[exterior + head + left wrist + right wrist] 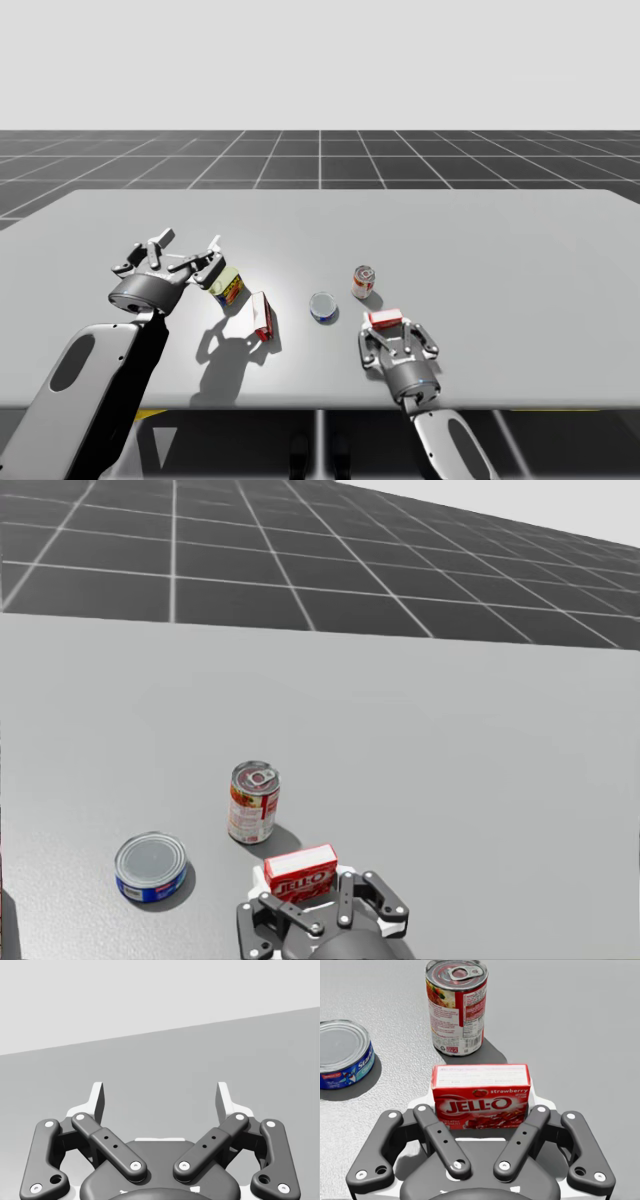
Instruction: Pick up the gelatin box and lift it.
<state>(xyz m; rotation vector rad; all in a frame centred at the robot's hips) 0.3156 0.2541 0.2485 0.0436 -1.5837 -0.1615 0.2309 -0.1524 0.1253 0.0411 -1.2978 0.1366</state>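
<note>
Right gripper (483, 1104) has its fingers (434, 1127) pressed on both sides of the gelatin box (480, 1095), which stands on the worktop (580, 1035) just on my side of the tall can (456, 1005). The grip looks squared up so the box lifts without tipping. Left gripper (160, 1102) hangs well off from the can, fingers spread wide, holding nothing.

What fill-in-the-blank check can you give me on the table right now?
1. The gelatin box sits between the ___ of my right gripper.
2. Just beyond the box, the tall can stands ___.
3. The flat can beside it has a ___ label.
4. My left gripper holds nothing, and its fingers are ___.

Missing words: fingers; upright; blue; open.
</note>
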